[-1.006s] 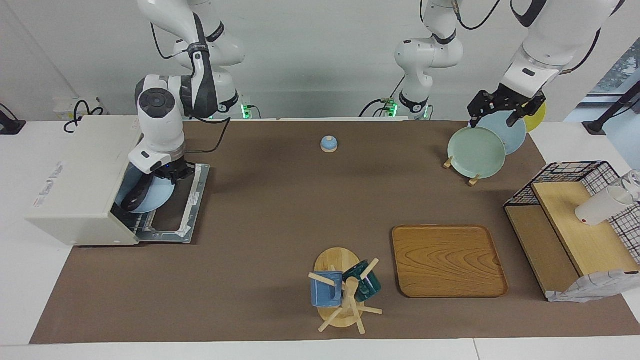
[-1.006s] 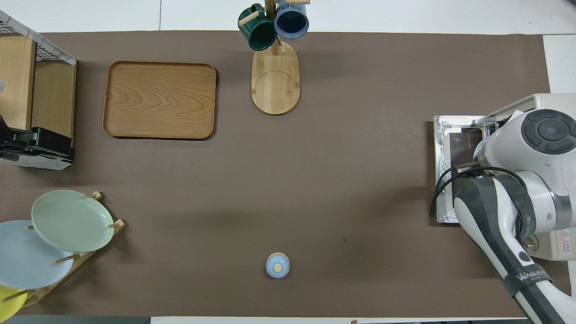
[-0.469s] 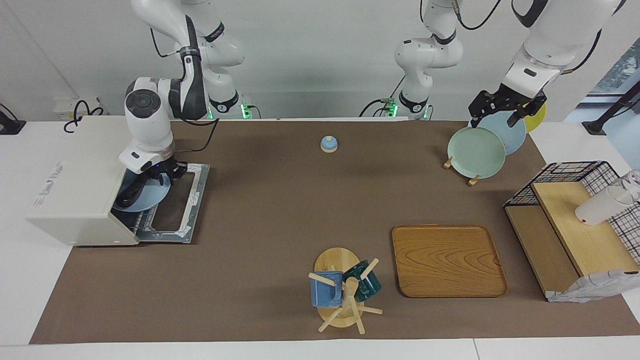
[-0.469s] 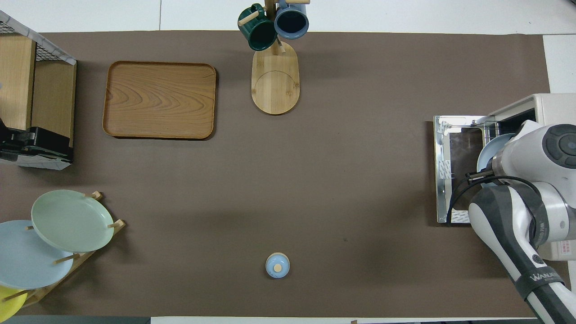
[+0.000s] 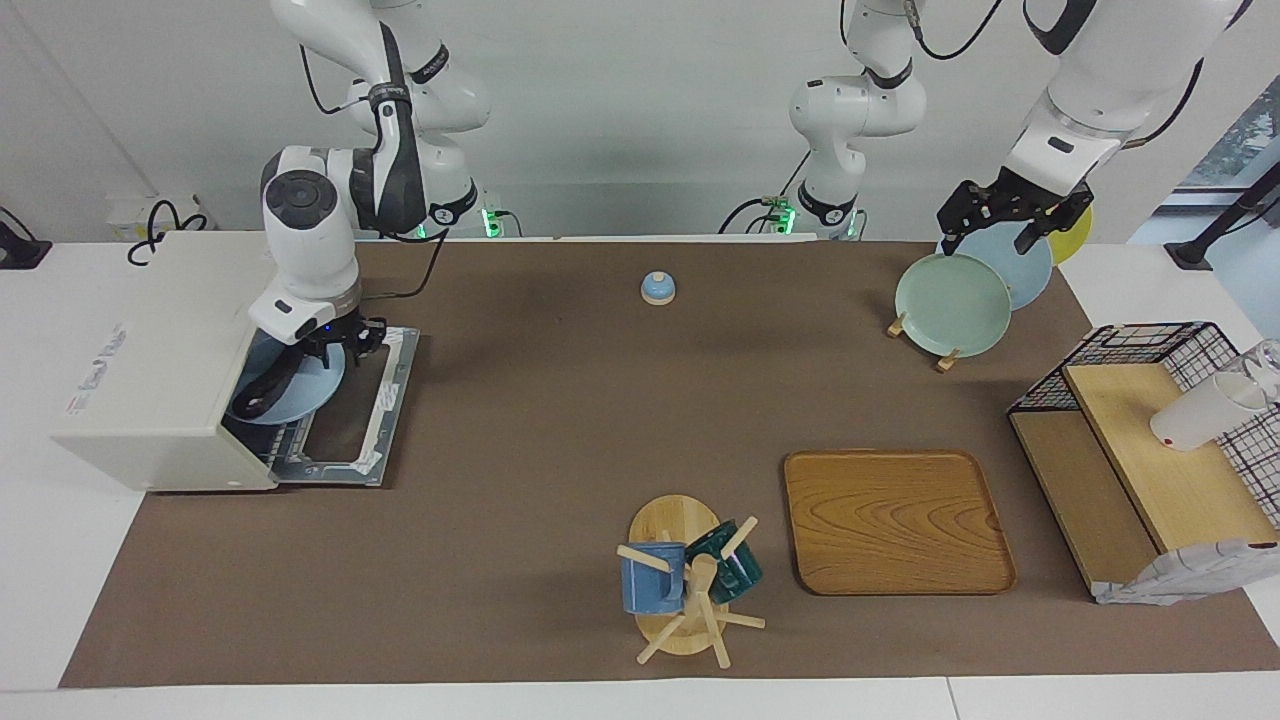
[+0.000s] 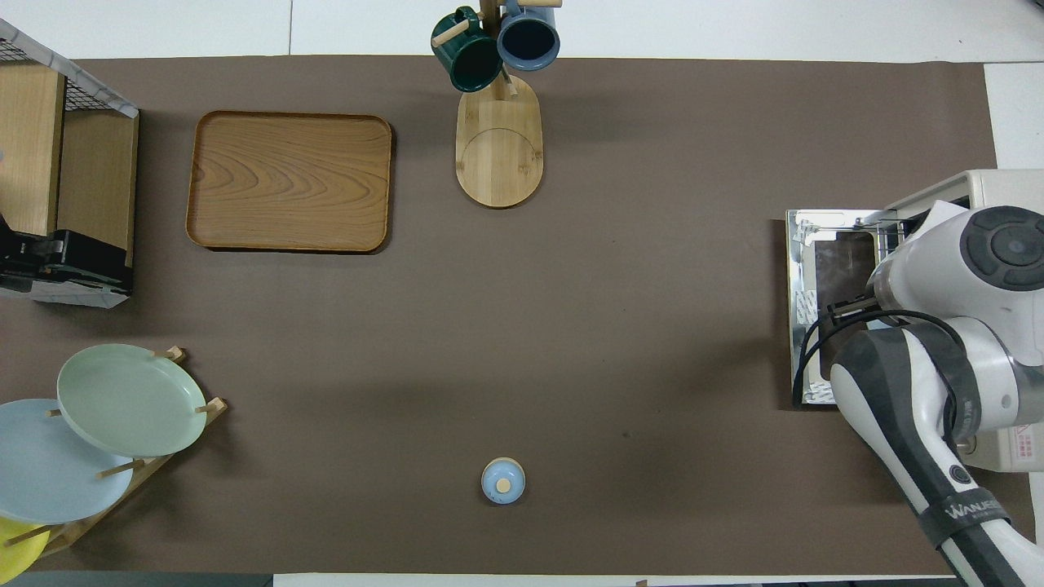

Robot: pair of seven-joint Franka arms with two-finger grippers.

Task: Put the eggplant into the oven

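The cream-white oven [image 5: 150, 370] stands at the right arm's end of the table, its door [image 5: 350, 420] folded down flat. In its mouth is a light blue plate [image 5: 300, 395] with the dark eggplant [image 5: 262, 392] lying on it. My right gripper [image 5: 335, 350] is partly open at the plate's rim nearest the robots, over the open door. In the overhead view the right arm hides the plate and eggplant; the oven [image 6: 995, 191] and door [image 6: 824, 310] show. My left gripper [image 5: 985, 238] waits, open and empty, above the plate rack.
A green plate [image 5: 952, 303] and a blue plate stand in the rack. A wire shelf [image 5: 1150, 450] holds a white cup [image 5: 1200, 415]. A wooden tray [image 5: 895, 520], a mug tree [image 5: 690, 585] and a small blue lid [image 5: 658, 288] are on the mat.
My right arm has moved only slightly; the plate with the eggplant was already in the oven mouth. The left arm has not moved.
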